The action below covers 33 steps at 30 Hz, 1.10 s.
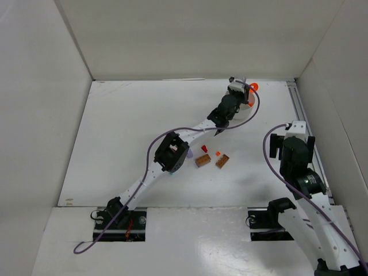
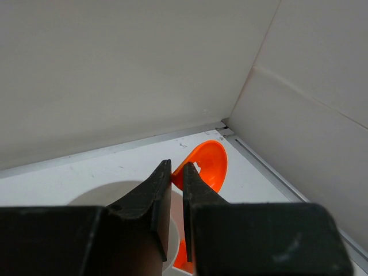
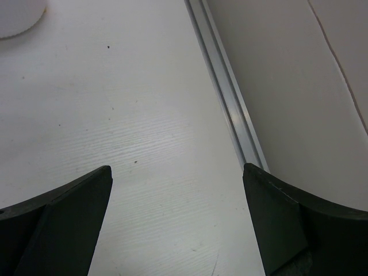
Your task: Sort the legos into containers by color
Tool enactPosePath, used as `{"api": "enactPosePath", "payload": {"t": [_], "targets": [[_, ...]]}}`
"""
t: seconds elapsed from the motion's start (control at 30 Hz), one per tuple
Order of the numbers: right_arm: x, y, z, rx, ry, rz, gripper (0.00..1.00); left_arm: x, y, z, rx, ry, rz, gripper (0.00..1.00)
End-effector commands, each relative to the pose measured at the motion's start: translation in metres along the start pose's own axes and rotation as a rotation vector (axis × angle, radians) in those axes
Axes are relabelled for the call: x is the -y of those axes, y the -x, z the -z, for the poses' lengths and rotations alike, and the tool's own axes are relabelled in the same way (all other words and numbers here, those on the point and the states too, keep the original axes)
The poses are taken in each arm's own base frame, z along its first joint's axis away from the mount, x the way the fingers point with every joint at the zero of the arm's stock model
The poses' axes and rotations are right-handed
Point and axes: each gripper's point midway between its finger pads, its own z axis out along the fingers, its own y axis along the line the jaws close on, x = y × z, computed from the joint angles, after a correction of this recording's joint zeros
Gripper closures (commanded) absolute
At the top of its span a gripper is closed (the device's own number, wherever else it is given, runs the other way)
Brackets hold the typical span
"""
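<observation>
My left arm reaches to the far right corner, where the left gripper [image 1: 238,86] [image 2: 177,168] hangs shut above the round white tub [image 2: 109,192] [image 1: 249,110]. I see a curved orange plastic piece clamped between its fingers. It sticks out just beyond the fingertips at the tub's edge. Loose legos lie mid-table: a red one [image 1: 204,148], a small orange one [image 1: 218,153], two brown ones [image 1: 202,161] [image 1: 222,161], and a purple one [image 1: 188,154] by the left arm's elbow. My right gripper [image 1: 295,130] [image 3: 178,172] is wide open over bare table.
White walls enclose the table on three sides. A metal rail [image 3: 230,103] [image 1: 299,109] runs along the right edge, close to the right gripper. A purple cable [image 1: 172,135] trails along the left arm above the bricks.
</observation>
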Motion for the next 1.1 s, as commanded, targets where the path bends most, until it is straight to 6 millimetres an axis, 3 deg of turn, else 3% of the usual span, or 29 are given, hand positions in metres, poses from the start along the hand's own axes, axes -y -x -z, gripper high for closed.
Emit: {"api": "enactPosePath", "payload": {"t": [0.0,0.23,0.3,0.33,0.43,0.47,0.57,0.7,0.8,0.83,0.87,0.93,0.97,1.03,1.07], "targets": [[0.001,0.014,-0.002,0.05,-0.005,-0.027,0.0,0.007,0.041,-0.006,0.136,-0.01,0.027,1.0],[0.001,0.013,-0.003,0.042,-0.013,-0.022,0.0,0.011,0.039,-0.007,0.155,-0.036,0.032,1.0],[0.001,0.013,-0.003,0.042,-0.013,-0.022,0.0,0.007,0.033,-0.007,0.149,-0.024,0.031,0.92],[0.001,0.013,-0.003,0.042,-0.013,-0.022,0.0,0.007,0.033,-0.007,0.149,-0.024,0.031,0.76],[0.001,0.012,-0.004,0.034,-0.013,-0.008,0.0,0.007,0.041,-0.008,0.161,-0.014,0.035,0.73],[0.001,0.012,-0.004,0.034,-0.013,-0.007,0.0,0.005,0.034,-0.007,0.148,-0.011,0.031,0.73],[0.001,0.012,-0.004,0.034,-0.013,-0.007,0.0,0.008,0.046,-0.007,0.162,-0.014,0.035,0.73],[-0.002,0.014,-0.006,0.043,-0.002,-0.003,0.0,0.011,0.065,-0.006,0.174,-0.016,0.026,0.65],[-0.002,0.015,-0.006,0.043,-0.002,0.016,0.0,0.017,0.093,-0.004,0.214,-0.023,0.029,0.58],[-0.002,0.016,-0.006,0.05,-0.002,0.011,0.0,0.021,0.112,-0.004,0.229,-0.026,0.034,0.55],[-0.003,0.017,-0.006,0.051,0.006,0.024,0.0,0.02,0.11,-0.002,0.21,-0.023,0.028,0.52],[-0.007,0.021,-0.007,0.077,0.033,0.037,0.0,0.023,0.126,0.001,0.216,-0.024,0.03,0.39],[-0.008,0.021,-0.007,0.078,0.043,0.047,0.0,0.027,0.146,0.007,0.222,-0.033,0.022,0.28],[-0.008,0.023,-0.007,0.087,0.044,0.038,0.0,0.029,0.167,0.015,0.224,-0.034,0.023,0.0],[-0.007,0.023,-0.007,0.087,0.044,0.048,0.0,0.035,0.208,0.025,0.266,-0.042,0.035,0.0]]}}
